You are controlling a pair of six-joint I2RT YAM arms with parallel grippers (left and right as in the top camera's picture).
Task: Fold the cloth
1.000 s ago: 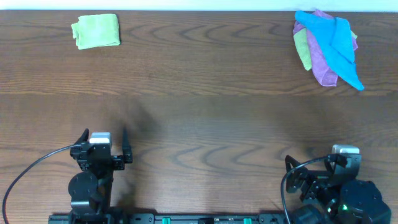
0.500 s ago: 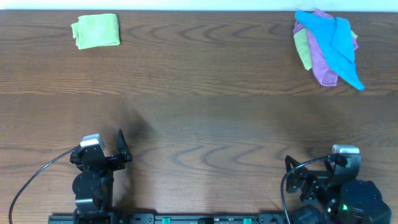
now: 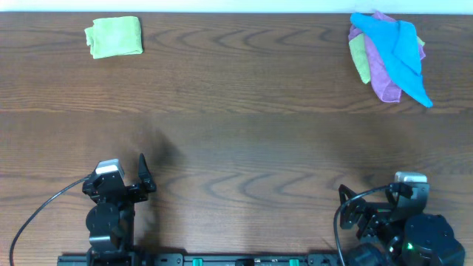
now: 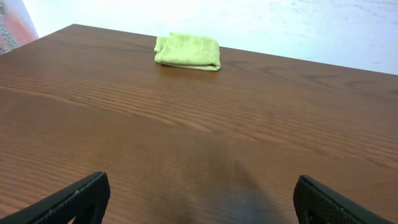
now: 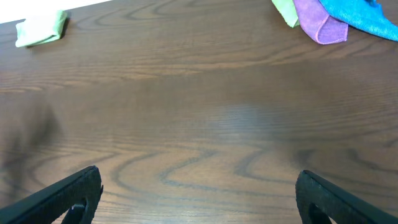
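The cloth (image 3: pixel 113 37), lime-green and folded into a small rectangle, lies at the table's far left corner; the left wrist view has it far ahead (image 4: pixel 188 51) and the right wrist view at upper left (image 5: pixel 41 28). My left gripper (image 3: pixel 122 176) hovers well above the table at the near left edge, far from the cloth, its jaws wide apart over bare wood (image 4: pixel 199 193). Near the front right edge my right gripper (image 3: pixel 373 195) is also open with nothing between its fingers (image 5: pixel 199 183).
A heap of cloths lies at the far right: a bright blue one (image 3: pixel 399 46) on top, a purple one (image 3: pixel 383 77) under it, and a strip of another green cloth (image 3: pixel 359 58) at its left side. Brown wooden table (image 3: pixel 244 125) throughout.
The left gripper has turned a little and drawn back toward the near edge, then stopped. The right arm and the cloths have not moved.
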